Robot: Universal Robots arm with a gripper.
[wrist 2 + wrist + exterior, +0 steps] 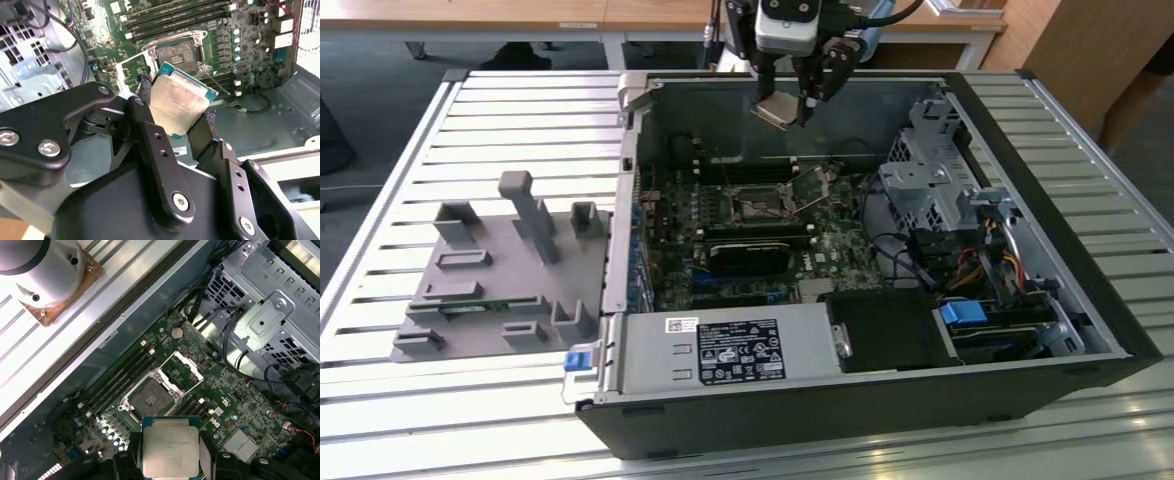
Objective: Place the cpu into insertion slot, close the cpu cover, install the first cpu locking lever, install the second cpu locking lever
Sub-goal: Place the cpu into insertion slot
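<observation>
A bench point(520, 110) of pale metal slats (they run from the exterior view's left to its right) carries two things. An open black computer case point(854, 410) lies on its side across the middle, its interior facing up. Just beside it, toward the exterior view's left, sits a flat grey fixture plate point(480, 285) with upright blocks and posts; whether plate and case touch cannot be told.
</observation>
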